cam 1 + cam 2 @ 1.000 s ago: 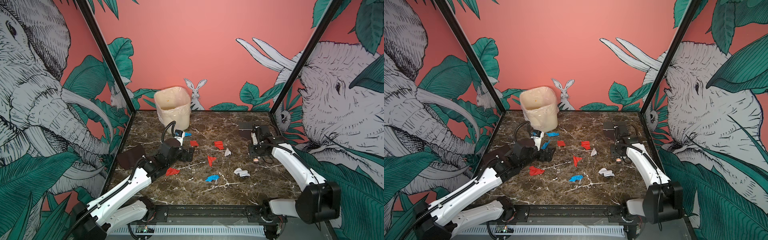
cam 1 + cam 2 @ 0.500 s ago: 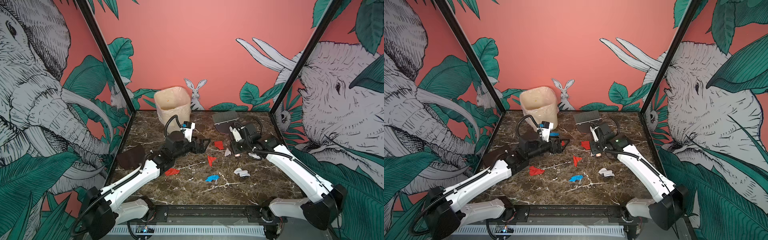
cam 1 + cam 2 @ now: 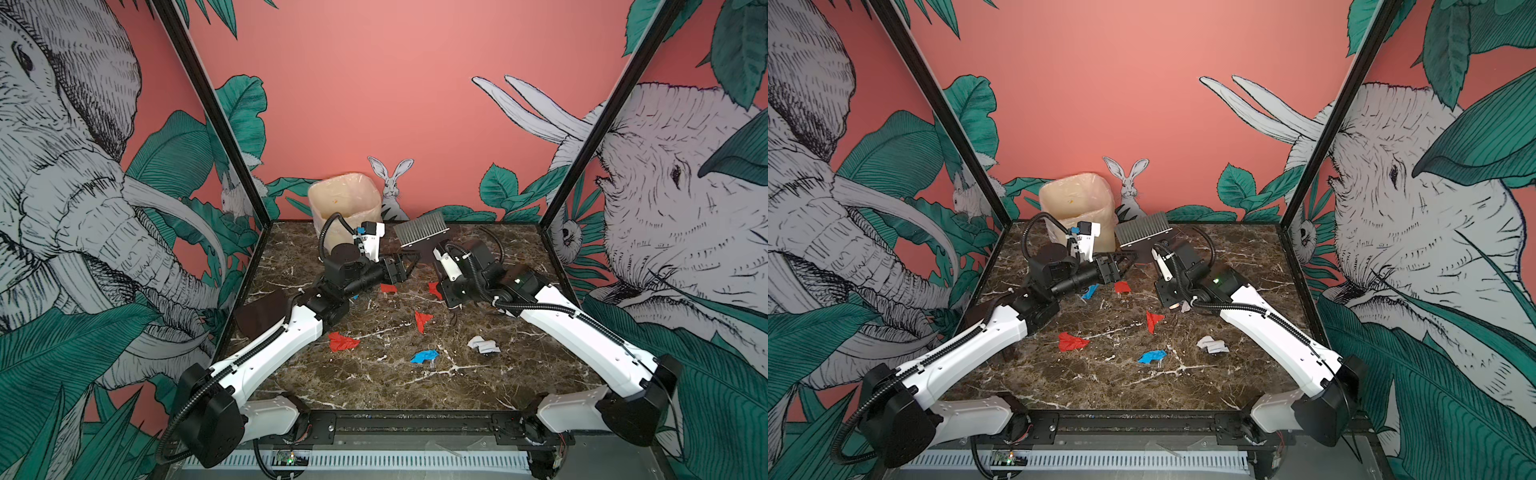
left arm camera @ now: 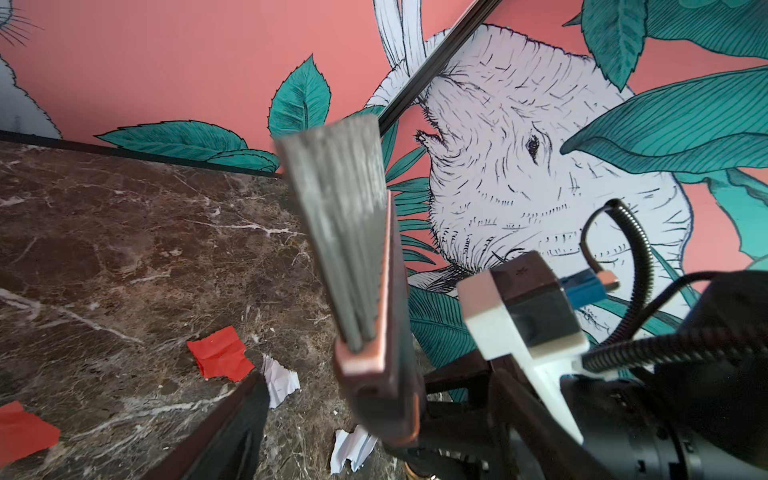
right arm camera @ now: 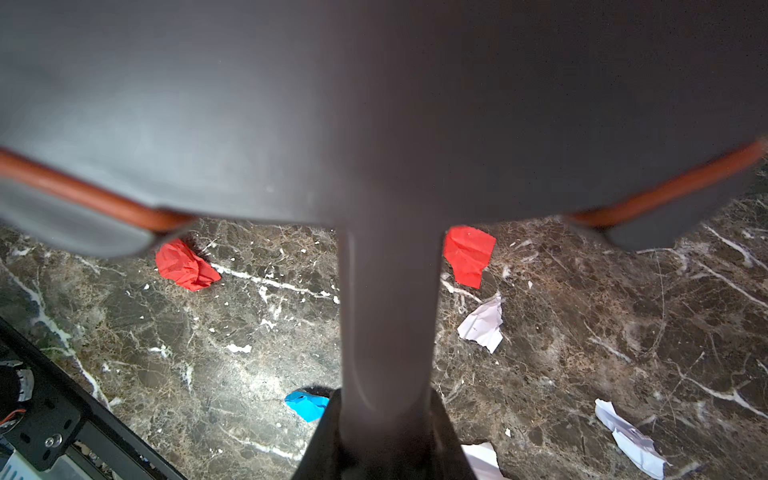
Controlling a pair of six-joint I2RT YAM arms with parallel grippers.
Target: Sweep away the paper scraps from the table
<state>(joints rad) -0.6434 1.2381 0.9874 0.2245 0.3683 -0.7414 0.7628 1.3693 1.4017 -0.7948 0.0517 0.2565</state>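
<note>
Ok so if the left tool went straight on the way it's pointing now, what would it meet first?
The brush. The left tool, jaws open, points at its dark head just under the bristles. The head looks very close, perhaps already between the jaws, though depth is hard to judge.

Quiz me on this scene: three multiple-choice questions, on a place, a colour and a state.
1. Where is the bin? A back left of the table; B front middle; C front right.
2. What colours are the paper scraps? A green, yellow; B red, blue, white; C all black.
3. The brush is: A lying flat; B in the bin; C held aloft by the right gripper.
Answers: A, it stands at the far edge, left; B, those show on the table; C, the shut gripper grips it, bristles up.
</note>
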